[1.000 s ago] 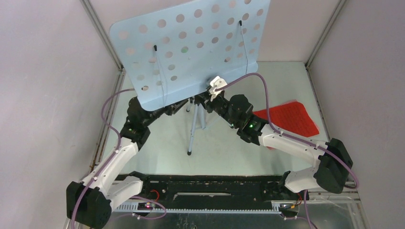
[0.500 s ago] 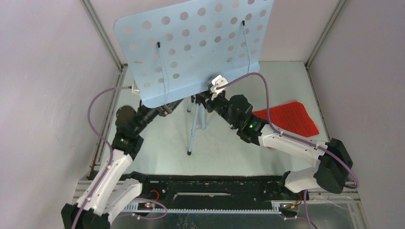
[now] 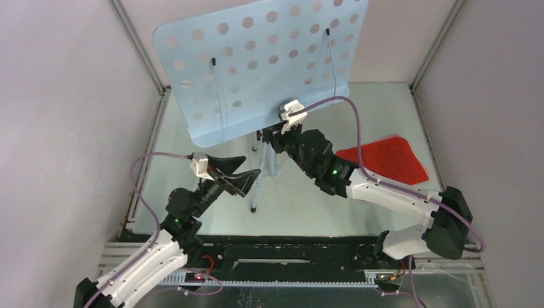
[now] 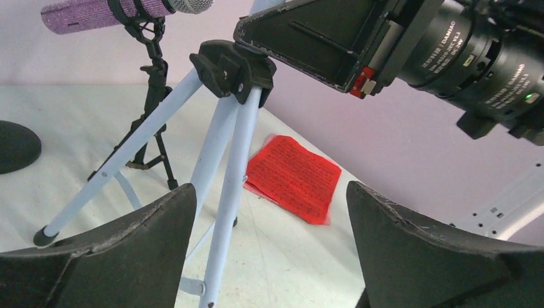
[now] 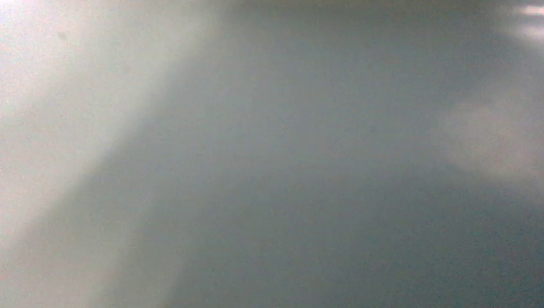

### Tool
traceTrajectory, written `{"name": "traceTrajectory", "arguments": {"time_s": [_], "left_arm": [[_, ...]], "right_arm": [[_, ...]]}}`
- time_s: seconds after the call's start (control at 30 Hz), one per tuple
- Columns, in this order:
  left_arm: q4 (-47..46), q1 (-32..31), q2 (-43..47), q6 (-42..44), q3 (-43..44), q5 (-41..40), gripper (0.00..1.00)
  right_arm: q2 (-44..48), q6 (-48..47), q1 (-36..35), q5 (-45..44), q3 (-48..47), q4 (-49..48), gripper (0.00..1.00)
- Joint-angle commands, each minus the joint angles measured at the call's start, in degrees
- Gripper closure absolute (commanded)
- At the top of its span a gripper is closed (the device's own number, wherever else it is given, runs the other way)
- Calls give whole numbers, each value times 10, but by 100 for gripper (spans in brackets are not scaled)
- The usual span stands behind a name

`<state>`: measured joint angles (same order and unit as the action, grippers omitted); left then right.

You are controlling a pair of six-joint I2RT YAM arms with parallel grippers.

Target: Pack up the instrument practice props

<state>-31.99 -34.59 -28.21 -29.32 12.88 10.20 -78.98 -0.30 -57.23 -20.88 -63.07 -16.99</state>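
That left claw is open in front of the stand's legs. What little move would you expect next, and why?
Probably ease the left gripper forward and close on the tripod below its hub. Its jaws are open and empty, the legs stand ahead between them, and the right gripper sits at the lower edge of the music desk.

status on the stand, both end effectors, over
Left end effector open, empty, by tripod legs. Right end effector at music desk lower edge, grip unseen. Red cloth lies clear of both.
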Motion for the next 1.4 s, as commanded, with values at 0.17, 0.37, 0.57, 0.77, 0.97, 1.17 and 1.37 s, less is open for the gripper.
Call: {"name": "traceTrajectory", "arguments": {"time_s": [0.17, 0.37, 0.57, 0.77, 0.97, 1.17, 1.37], "left_arm": [[-56, -55, -64, 139, 8, -79, 12], [-79, -101, -107, 190, 2, -100, 19], [-88, -115, -125, 207, -7, -171, 17], [-98, -117, -113, 199, -34, -181, 18], [-102, -118, -101, 191, -50, -182, 18], [-111, -120, -113, 193, -48, -144, 18], [-134, -135, -148, 206, -40, -118, 19]], "right_arm": [[11, 126, -19, -109, -31, 167, 100], [2, 80, -30, -84, -30, 152, 87], [14, 56, -32, -62, -30, 149, 63], [39, 46, -32, -45, -20, 153, 31], [89, 46, -34, -9, 14, 142, 16], [158, 23, -34, 21, 141, 66, 12], [195, -18, 6, 85, 227, 6, 19]]}}
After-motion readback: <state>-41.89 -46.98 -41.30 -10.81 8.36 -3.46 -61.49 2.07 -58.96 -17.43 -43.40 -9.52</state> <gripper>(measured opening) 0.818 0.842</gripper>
